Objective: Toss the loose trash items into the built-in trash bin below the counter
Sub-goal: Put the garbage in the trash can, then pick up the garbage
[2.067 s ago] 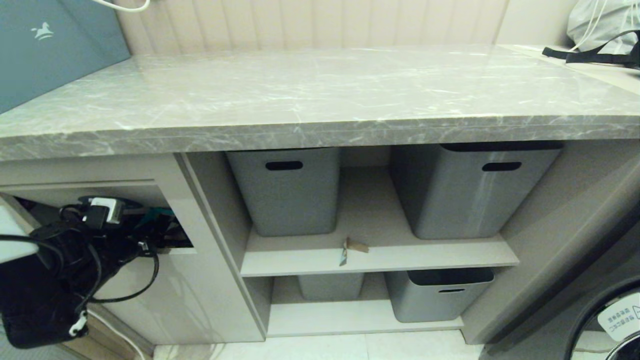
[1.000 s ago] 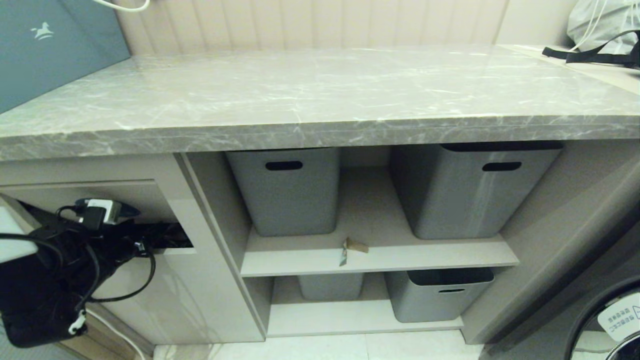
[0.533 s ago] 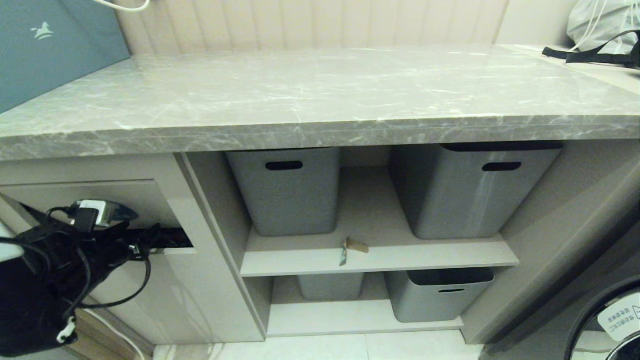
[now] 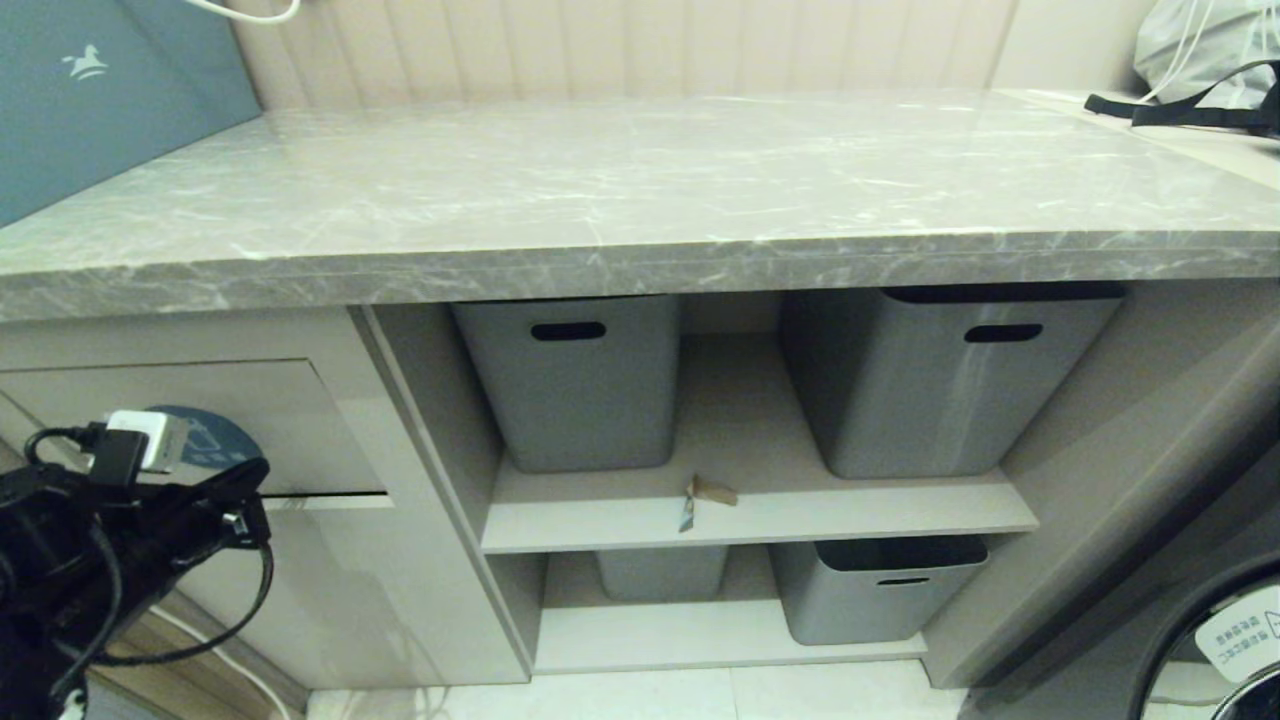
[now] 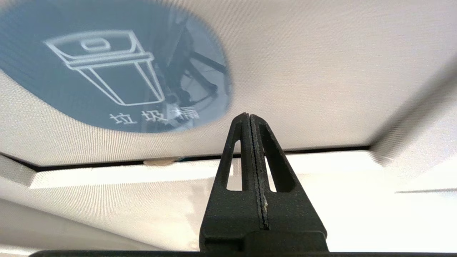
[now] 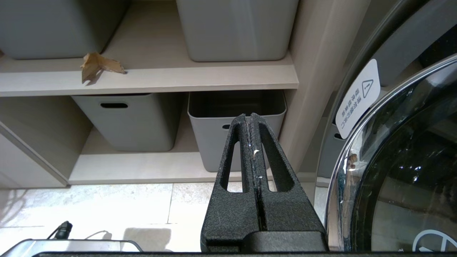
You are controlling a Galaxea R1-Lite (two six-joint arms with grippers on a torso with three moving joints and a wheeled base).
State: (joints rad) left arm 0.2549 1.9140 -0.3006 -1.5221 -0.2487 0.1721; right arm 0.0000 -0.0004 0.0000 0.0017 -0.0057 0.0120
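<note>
- Long grey counter (image 4: 640,200) overhead, well above both grippers; no scrap visible on its top.
- Built-in trash bin (image 4: 300,560) directly ahead of the left gripper: beige cabinet front, tilting flap (image 4: 290,425) lying flush, only a thin dark gap along its lower edge; blue sticker (image 5: 107,71) with the bin icon just beyond the fingertips.
- Grey tubs (image 4: 580,385) on open shelves, off toward the right of the left gripper, ahead of the right gripper.
- Left gripper (image 5: 249,117) just before the flap, fingers pressed together and holding nothing, tips level with the sticker's lower rim and a little above the flap's lower edge.
- Right gripper (image 6: 249,117) low at the far right beside a round glass door (image 6: 392,171), fingers pressed together, empty, aimed at the lower shelf and a tub there.
- Bent cardboard scrap (image 6: 96,66) on the front lip of the upper shelf (image 6: 150,76), between two tubs: up and toward the bin side from the right gripper, sideways and well apart from the left gripper. Stands bent, one part drooping over the shelf edge.
- A sliver of something pale, possibly a scrap, caught in the flap's lower gap; too small to be sure.
- Probably the right arm's reach for that shelf scrap, being squarely before it; the left better placed to push the flap.
</note>
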